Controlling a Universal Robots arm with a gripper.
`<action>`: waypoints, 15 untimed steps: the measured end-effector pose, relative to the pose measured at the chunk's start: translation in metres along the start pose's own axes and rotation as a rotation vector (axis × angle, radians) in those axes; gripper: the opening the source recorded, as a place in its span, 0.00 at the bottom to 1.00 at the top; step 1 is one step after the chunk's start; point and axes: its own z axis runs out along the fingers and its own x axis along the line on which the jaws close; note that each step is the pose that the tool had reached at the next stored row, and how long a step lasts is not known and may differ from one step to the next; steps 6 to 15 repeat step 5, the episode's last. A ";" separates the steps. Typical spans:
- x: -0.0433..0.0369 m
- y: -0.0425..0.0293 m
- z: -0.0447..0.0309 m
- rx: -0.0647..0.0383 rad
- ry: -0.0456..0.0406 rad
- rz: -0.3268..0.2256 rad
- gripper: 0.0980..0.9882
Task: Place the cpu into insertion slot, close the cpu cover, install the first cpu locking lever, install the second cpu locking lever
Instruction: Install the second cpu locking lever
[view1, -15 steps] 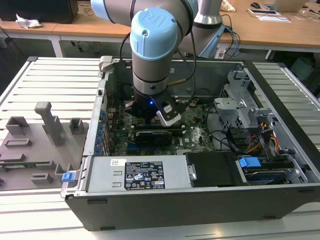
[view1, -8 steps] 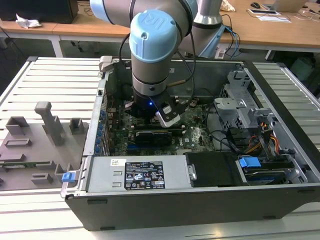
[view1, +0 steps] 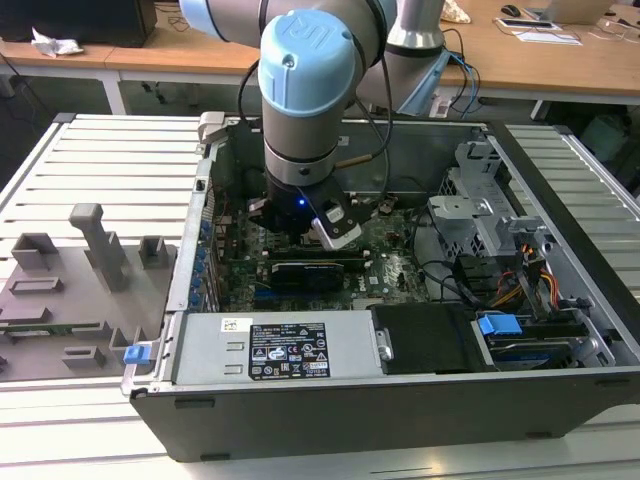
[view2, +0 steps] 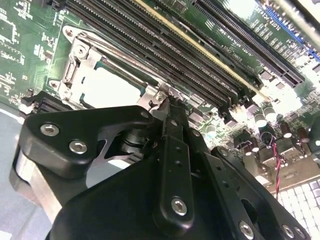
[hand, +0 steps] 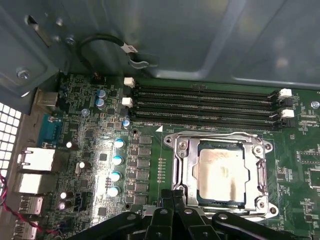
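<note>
While pincer (hand: 172, 196), fingers together on nothing, hovers at socket edge: cpu (hand: 221, 172) seated in insertion slot (hand: 183, 172), cpu cover (hand: 220, 136) down; memory slots (hand: 205, 105) beside; capacitors (hand: 116, 167) near.

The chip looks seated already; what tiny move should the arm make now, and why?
Probably a short sideways push at the socket rim to start latching it: the cpu lies in the insertion slot under the cpu cover, and the shut pincer sits at that rim.
</note>
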 end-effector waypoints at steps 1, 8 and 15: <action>0.0000 0.0003 -0.0009 0.000 0.0000 0.000 0.01; -0.0001 0.0019 -0.0066 0.000 0.0000 0.000 0.01; -0.0001 0.0019 -0.0066 0.000 0.0000 0.000 0.01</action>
